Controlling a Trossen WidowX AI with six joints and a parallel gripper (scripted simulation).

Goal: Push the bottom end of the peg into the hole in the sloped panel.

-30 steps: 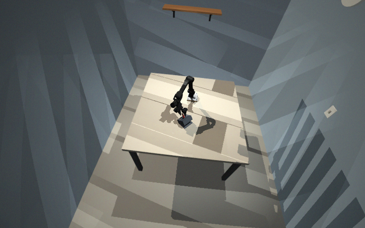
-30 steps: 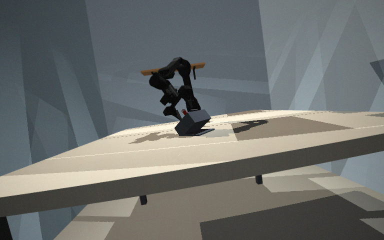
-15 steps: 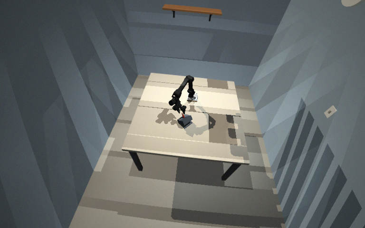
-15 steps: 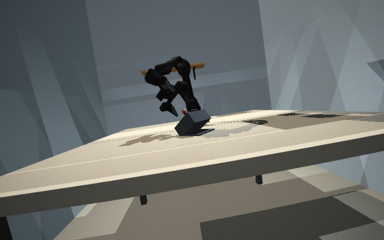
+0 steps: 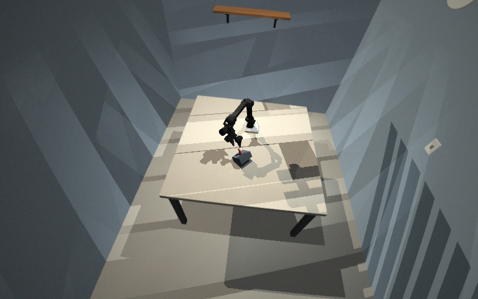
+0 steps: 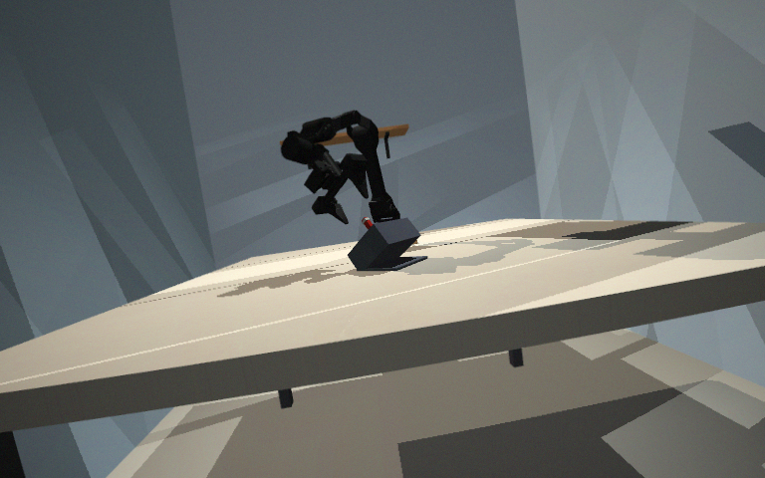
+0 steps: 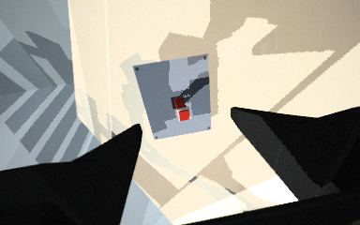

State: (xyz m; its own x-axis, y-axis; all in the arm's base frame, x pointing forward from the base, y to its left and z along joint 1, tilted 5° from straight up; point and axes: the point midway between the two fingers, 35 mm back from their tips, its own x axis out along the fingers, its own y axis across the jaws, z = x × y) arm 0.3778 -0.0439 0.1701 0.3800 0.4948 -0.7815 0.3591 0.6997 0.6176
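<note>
My claw (image 7: 187, 136) is released, both black fingers spread wide with nothing between them, one at 7 o'clock and one at 4 o'clock in my wrist view. Beyond them, toward 12 o'clock, the grey sloped panel (image 7: 155, 94) faces me squarely. The red peg (image 7: 182, 110) sits in the hole at the panel's middle, its square end sticking out toward me, well apart from my fingertips. From the exterior view the panel rests on the pale table (image 6: 507, 293), peg (image 6: 367, 222) poking from its upper edge
</note>
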